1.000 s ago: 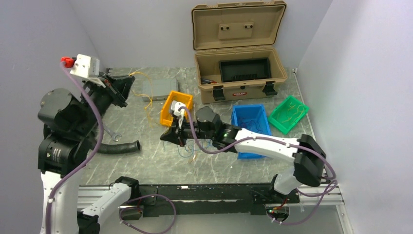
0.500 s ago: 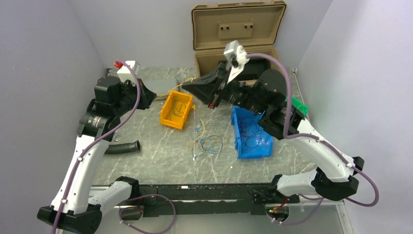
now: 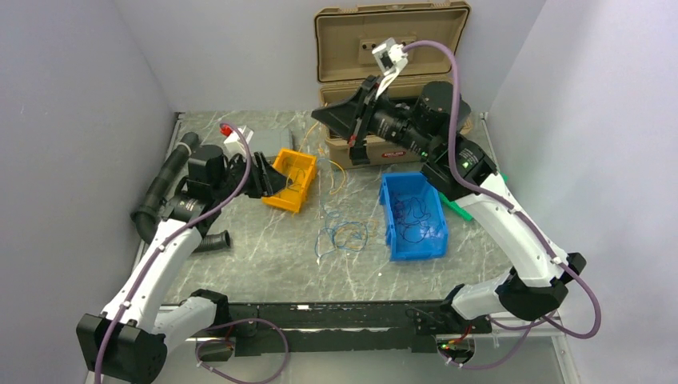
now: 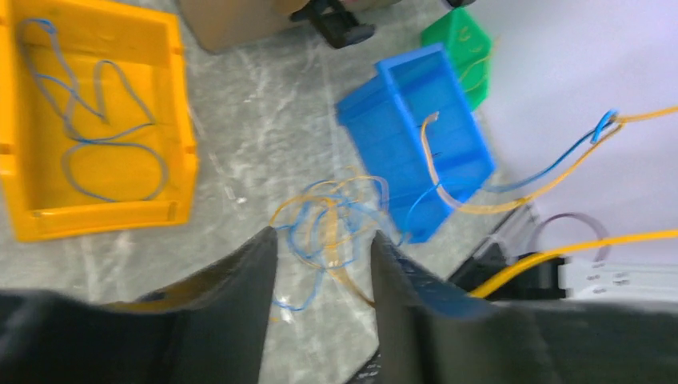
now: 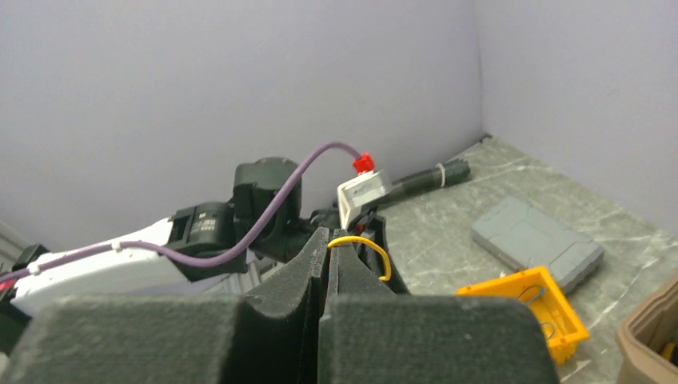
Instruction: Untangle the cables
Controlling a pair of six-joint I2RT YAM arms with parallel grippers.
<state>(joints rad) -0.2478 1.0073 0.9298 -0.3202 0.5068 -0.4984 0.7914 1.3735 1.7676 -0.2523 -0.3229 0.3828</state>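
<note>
The cables [image 3: 342, 235] lie as a loose yellow and blue tangle on the marble table, between the orange bin and the blue bin. My right gripper [image 3: 318, 115] is raised high in front of the toolbox. It is shut on a yellow cable [image 5: 361, 244], whose strands hang down toward the tangle. My left gripper [image 3: 269, 182] hovers low at the orange bin's near side, open with nothing between its fingers. In the left wrist view the tangle [image 4: 332, 228] shows on the table between the open left gripper [image 4: 324, 234] fingertips. Taut yellow and blue strands [image 4: 560, 172] cross at the right.
An orange bin [image 3: 281, 192] holds a blue wire. A blue bin [image 3: 393, 232] holds dark wires. A green bin [image 4: 460, 36] is mostly behind the right arm. An open tan toolbox [image 3: 384, 48] stands at the back. A black corrugated hose [image 3: 160, 192] lies left; a grey box [image 5: 534, 240] sits at the back.
The left gripper has opened and swung down and right to the orange bin. The right gripper has risen further back with the yellow cable.
</note>
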